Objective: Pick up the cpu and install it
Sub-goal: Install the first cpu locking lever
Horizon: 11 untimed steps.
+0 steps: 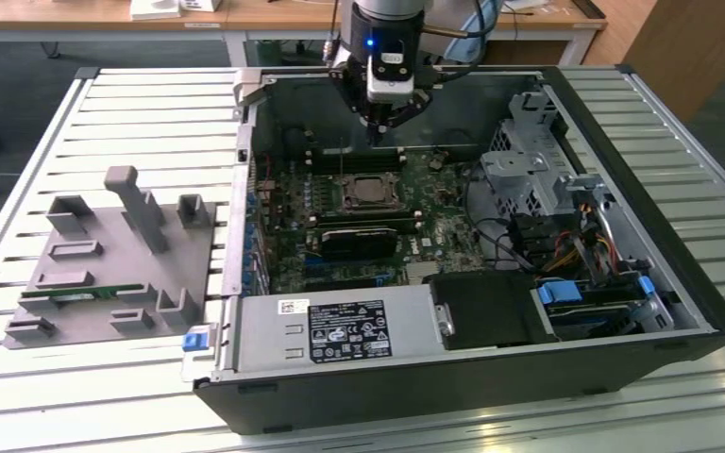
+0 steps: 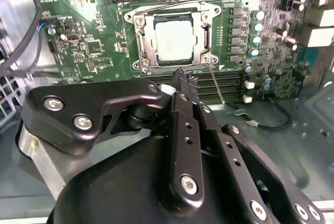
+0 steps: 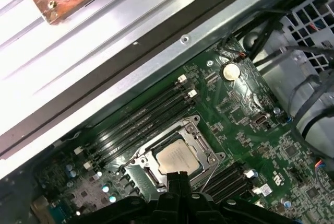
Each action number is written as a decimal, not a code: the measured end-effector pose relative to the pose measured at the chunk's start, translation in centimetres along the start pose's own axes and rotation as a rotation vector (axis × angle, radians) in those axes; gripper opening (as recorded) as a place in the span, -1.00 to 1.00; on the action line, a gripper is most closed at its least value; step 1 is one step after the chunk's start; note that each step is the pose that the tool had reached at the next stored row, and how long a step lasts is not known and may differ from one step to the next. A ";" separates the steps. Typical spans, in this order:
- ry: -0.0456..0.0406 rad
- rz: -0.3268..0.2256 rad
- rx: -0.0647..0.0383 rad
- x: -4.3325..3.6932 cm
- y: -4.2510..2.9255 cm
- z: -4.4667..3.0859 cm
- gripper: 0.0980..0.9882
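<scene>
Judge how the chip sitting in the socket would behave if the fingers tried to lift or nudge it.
The cpu looks like a thin, rigid metal-topped square, so probably stiff and light. Its smooth top may be slippery. Lying flat within the socket frame, it likely won't slide when nudged, and offers little edge to grip.

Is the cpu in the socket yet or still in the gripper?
In the socket: the cpu lies flat inside the socket frame on the motherboard, and the gripper, fingers closed on nothing, hangs apart from it.
</scene>
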<state>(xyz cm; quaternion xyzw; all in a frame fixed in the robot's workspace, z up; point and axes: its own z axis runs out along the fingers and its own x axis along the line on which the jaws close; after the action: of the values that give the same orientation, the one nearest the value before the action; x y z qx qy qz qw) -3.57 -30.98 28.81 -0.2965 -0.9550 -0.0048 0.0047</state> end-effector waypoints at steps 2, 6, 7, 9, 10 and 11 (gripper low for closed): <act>0.0002 -0.033 0.000 0.00 0.00 0.01 -0.98; 0.0007 -0.099 0.001 0.00 0.00 0.02 -0.98; 0.0007 -0.114 0.001 0.00 0.00 0.02 -0.98; 0.0009 -0.144 0.002 0.00 0.00 0.03 -0.98; 0.0010 -0.159 0.002 0.00 0.00 0.03 -0.98; 0.0011 -0.176 0.002 0.00 0.00 0.04 -0.98</act>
<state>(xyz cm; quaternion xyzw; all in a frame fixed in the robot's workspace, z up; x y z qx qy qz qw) -3.57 -30.98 28.78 -0.2115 -0.9774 -0.0044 0.0051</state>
